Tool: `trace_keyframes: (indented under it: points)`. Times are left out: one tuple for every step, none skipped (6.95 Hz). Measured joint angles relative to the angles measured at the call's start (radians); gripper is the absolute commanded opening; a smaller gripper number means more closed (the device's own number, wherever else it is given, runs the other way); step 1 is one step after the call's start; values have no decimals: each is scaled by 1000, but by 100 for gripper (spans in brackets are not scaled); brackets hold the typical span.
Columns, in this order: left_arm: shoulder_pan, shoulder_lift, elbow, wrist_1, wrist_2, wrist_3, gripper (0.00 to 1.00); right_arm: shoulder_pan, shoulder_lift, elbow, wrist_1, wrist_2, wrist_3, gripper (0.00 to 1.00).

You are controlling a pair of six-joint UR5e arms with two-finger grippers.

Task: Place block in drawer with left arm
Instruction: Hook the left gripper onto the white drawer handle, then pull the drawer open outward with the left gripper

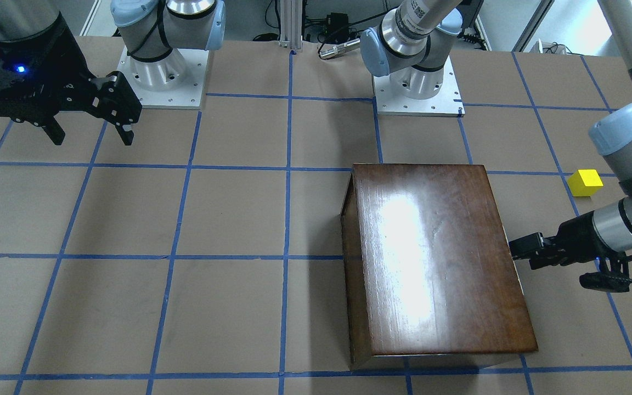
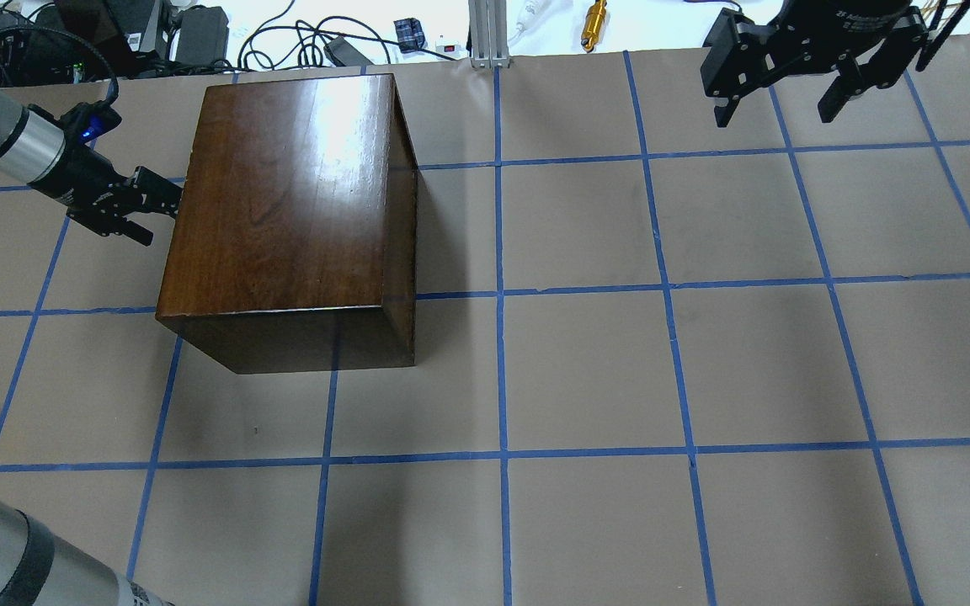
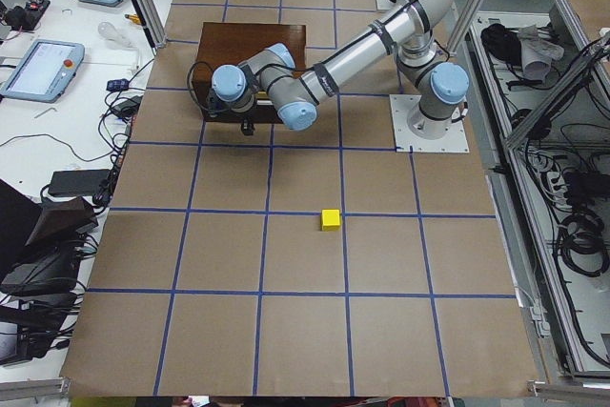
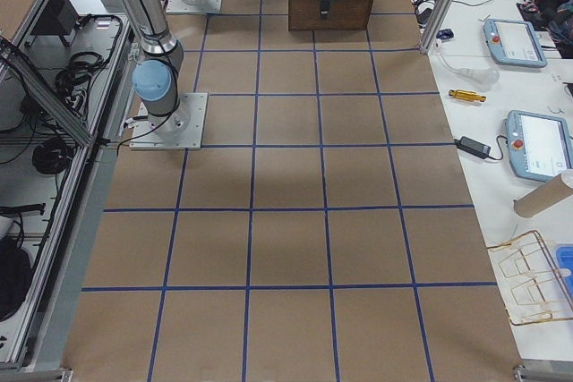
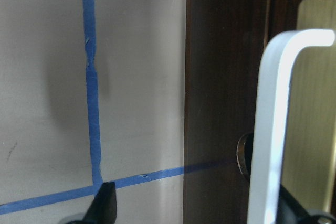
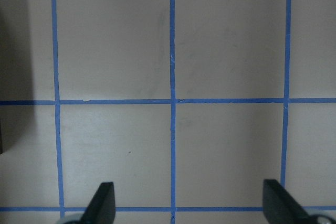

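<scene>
The table, gridded in blue tape, lies beneath both grippers. The dark cabinet stands straight ahead of the left gripper, whose jaws are spread wide around the drawer handle, not clamped. The right gripper hangs wide open and empty. The block sits on the table behind the left jaws, well apart.

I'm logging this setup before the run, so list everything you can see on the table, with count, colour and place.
block: one, yellow, on the table beside the cabinet.
cabinet: one, glossy dark brown, on the table.
handle: one, silvery, on the cabinet's face, between the left tool's fingers.
table: one, brown with blue tape grid.
left tool: one, black, open, at the cabinet's handle side.
right tool: one, black, open, over the table, far from the cabinet.
</scene>
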Motion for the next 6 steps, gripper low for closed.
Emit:
trace_keyframes:
  points:
    - [0, 1, 1, 9, 10, 2, 100, 0, -1, 0, 0, 1, 0, 100]
    - [0, 3, 1, 12, 31, 2, 100, 0, -1, 0, 0, 0, 0, 100]
    - [2, 5, 0, 13, 48, 2, 100, 0, 0, 0, 0, 0, 0, 100]
    - [10, 8, 0, 12, 56, 2, 100, 0, 0, 0, 0, 0, 0, 100]
    - [28, 11, 0, 11, 57, 3, 100, 0, 0, 0, 0, 0, 0, 100]
    - [46, 12, 1, 7, 57, 5, 100, 0, 0, 0, 0, 0, 0, 100]
